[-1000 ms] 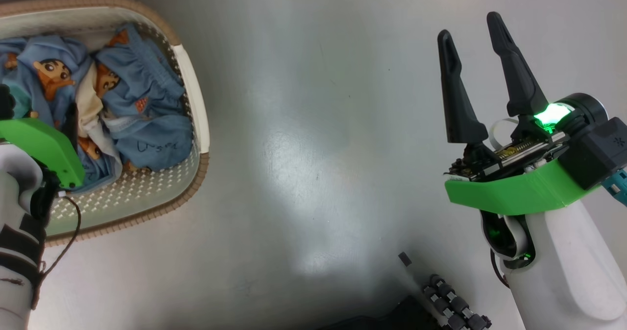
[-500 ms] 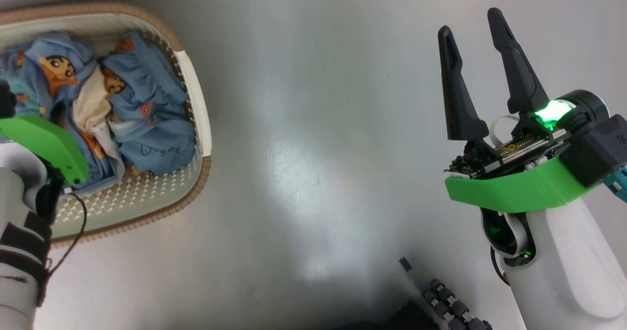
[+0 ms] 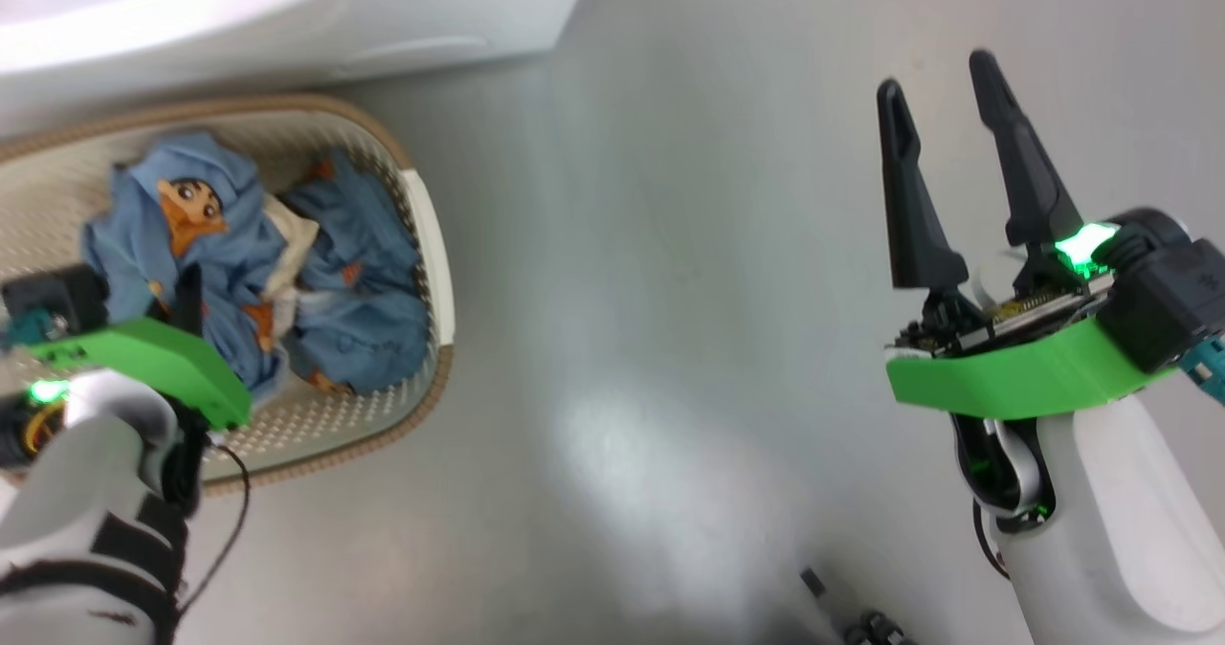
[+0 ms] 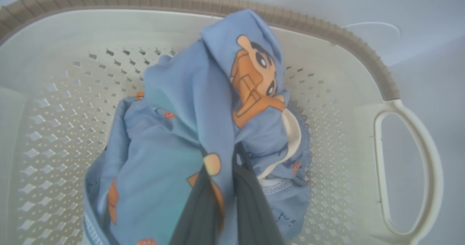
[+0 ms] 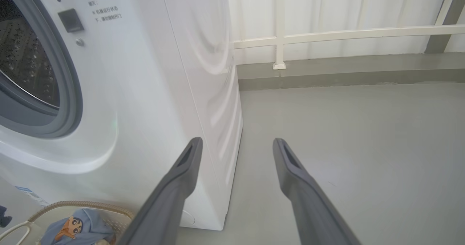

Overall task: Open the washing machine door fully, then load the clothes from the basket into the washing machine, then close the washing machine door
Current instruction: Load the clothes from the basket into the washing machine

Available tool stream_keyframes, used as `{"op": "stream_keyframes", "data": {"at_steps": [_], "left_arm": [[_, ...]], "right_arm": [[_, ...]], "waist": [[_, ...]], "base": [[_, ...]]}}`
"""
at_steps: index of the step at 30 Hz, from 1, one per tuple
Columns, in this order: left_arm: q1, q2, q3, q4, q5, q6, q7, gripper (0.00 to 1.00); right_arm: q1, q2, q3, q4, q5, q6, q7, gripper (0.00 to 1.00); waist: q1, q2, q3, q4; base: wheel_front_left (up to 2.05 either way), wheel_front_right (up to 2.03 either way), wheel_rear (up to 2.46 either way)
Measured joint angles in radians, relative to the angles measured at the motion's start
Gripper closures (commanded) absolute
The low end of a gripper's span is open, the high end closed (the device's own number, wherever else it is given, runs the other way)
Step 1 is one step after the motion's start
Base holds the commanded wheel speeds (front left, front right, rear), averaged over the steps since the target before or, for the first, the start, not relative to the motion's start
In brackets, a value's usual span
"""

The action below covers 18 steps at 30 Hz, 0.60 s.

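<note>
Floor [image 3: 670, 291] stretches wide and grey to the right of the one basket [image 3: 421, 224], which stands just before the foot of the one washing machine [image 5: 152, 92]. One bundle of clothes [image 4: 174, 128] lies in the basket, with perforated bottom showing around it. Two hands: the left hand [image 4: 222, 161] is pinched on a fold of the blue cloth, and the right hand [image 3: 935, 76] hangs spread over the floor, well apart from the basket.

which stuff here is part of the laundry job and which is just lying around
Job: clothes, pinched in the shut left gripper; basket; washing machine; open right gripper.
Just there: floor; white railing.
</note>
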State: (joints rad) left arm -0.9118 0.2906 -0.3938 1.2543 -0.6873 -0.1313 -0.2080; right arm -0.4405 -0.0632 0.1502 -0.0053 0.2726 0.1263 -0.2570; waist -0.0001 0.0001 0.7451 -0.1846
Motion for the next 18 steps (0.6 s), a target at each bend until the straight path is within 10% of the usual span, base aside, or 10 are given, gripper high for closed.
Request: {"op": "stream_keyframes", "data": {"at_steps": [18], "left_arm": [[0.264, -0.002, 0.069, -0.253, 0.011, 0.000, -0.040, 1.00]], "right_arm": [[0.169, -0.065, -0.036, 0.066, 0.008, 0.000, 0.000, 0.00]], "waist": [[-0.0001, 0.0000, -0.282, 0.060]], "base": [[0.00, 0.00, 0.00]]}}
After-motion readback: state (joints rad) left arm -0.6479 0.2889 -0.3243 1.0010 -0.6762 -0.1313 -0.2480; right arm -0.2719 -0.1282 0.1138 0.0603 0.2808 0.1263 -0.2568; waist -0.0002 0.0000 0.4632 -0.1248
